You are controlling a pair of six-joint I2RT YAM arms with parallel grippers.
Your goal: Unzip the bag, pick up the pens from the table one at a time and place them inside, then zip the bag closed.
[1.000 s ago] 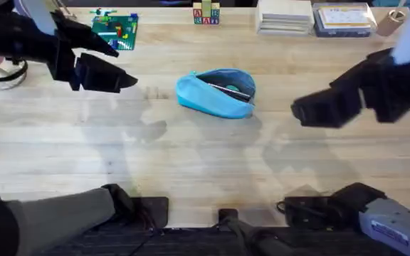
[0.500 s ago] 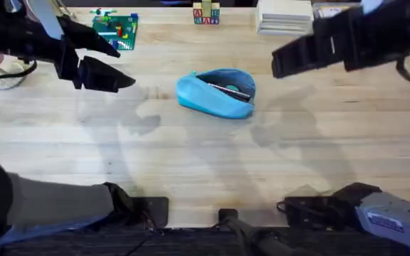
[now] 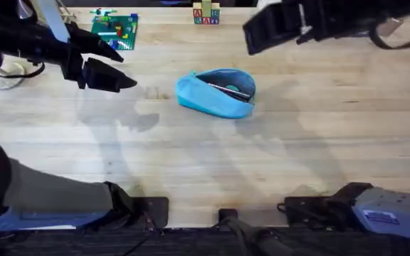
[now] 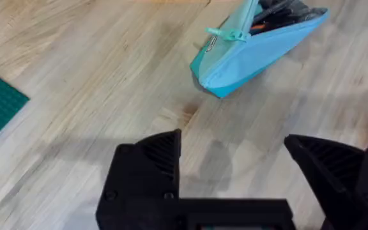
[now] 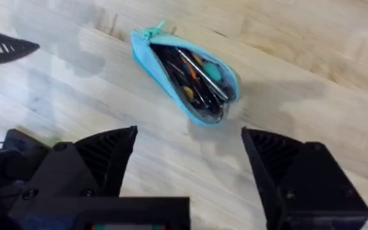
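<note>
On the near part of the desk [image 3: 212, 163] nothing lies, only bare wood with plank seams. A little beyond the middle of the desk lies the light blue pencil pouch [image 3: 216, 92], flat on the wood and apart from both arms. Its zipper is open along the length, and the small teal pull tab [image 4: 235, 35] sits at the pointed end that faces the left side of the desk. Inside the open pouch several pens [image 5: 197, 73] are packed together, dark ones with some silver, and I see also orange and teal bits between them.

The left gripper [image 3: 109, 75] hangs over the far left part of the desk, well apart from the pouch, and its jaws stand wide with nothing between them. The right gripper [image 3: 265, 32] hangs above the far edge, right of the middle, also with the jaws spread wide and empty.

At the far edge, toward the left corner, lies a green building-brick plate [image 3: 114, 30]. Some small letter blocks [image 3: 206, 14] stand at the middle of the far edge.
</note>
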